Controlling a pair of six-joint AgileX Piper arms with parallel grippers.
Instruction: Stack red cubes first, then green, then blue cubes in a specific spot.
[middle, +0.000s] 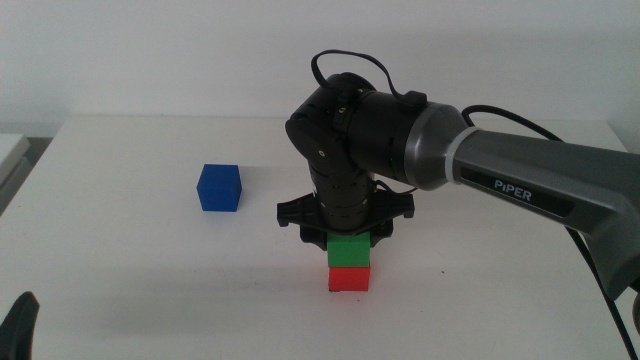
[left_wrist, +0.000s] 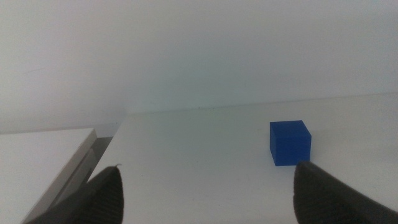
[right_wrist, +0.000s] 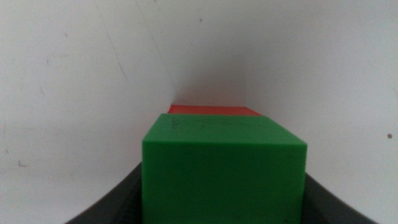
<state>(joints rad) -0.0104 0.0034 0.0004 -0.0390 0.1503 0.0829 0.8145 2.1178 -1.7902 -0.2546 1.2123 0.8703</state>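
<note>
Green cube (middle: 350, 249) sits on red cube (middle: 349, 278), clamped by right gripper (middle: 349, 238); uneven release could topple it.

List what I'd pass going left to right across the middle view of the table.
Left end effector waiting at the bottom edge → blue cube → right end effector gripping the green cube, which sits on the red cube.
</note>
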